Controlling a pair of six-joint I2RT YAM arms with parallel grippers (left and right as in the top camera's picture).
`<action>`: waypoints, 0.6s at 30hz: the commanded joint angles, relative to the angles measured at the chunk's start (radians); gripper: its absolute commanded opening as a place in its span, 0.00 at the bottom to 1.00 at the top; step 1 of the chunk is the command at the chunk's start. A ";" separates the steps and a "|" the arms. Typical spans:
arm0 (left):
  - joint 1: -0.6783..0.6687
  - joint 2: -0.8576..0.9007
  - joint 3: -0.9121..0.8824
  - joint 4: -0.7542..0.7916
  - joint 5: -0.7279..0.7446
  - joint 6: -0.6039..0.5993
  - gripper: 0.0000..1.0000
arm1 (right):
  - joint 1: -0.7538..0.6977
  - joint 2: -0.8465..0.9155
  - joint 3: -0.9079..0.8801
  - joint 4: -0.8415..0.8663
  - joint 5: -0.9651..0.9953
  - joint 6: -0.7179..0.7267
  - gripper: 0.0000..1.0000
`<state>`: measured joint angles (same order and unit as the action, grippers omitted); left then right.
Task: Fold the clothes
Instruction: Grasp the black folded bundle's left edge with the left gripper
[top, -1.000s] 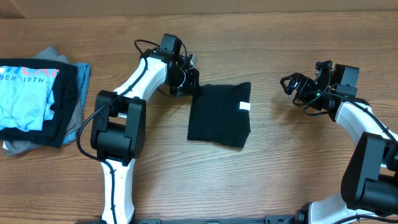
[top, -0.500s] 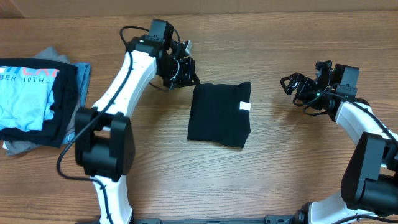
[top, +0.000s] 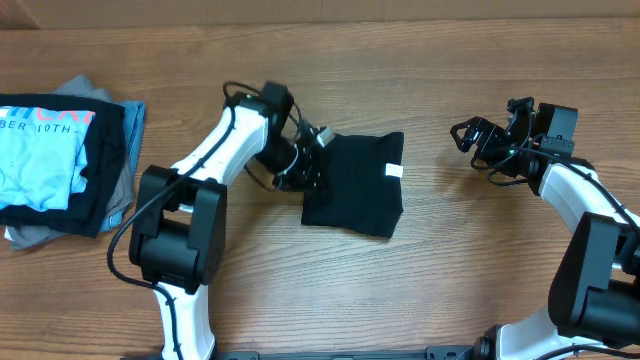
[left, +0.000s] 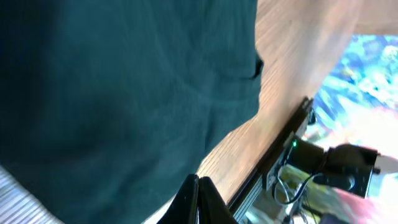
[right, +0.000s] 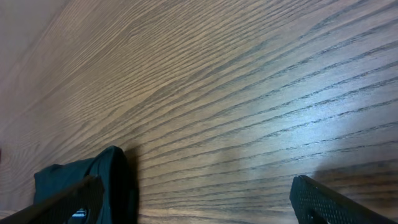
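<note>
okay, left fingers first: my left gripper (left: 198, 196) has its tips pressed together, no gap showing, sitting low over dark fabric that fills most of my left wrist view. i can't tell whether any cloth is caught between them. from overhead, that left gripper (top: 310, 168) is right at the left edge of the black t-shirt (top: 355, 190), which lies in a compact folded rectangle near the middle of the table (top: 450, 260), its small white tag (top: 394, 171) showing close to the right edge. over on the other side, my right gripper (top: 472, 138) hangs well apart from the shirt, off to its right, and it's wide: in the right wrist view my right fingers (right: 68, 199) sit at opposite edges with mostly bare wood grain and an edge of the black shirt between them, holding nothing. far left of the table there's a separate pile, a light blue t-shirt (top: 40, 150) with white lettering on top and a grey garment (top: 40, 238) peeking out underneath.
</note>
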<state>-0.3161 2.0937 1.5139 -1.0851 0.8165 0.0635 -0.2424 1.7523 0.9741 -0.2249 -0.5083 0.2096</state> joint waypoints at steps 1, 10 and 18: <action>0.001 0.016 -0.102 0.071 0.075 0.066 0.04 | -0.002 -0.019 0.002 0.006 0.003 0.000 1.00; 0.002 0.016 -0.290 0.311 0.070 -0.091 0.04 | -0.002 -0.019 0.002 0.006 0.003 0.000 1.00; 0.003 0.016 -0.294 0.326 0.114 -0.151 0.04 | -0.002 -0.019 0.002 0.006 0.003 0.000 1.00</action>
<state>-0.3145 2.0968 1.2289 -0.7620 0.8837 -0.0296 -0.2420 1.7523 0.9741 -0.2249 -0.5087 0.2089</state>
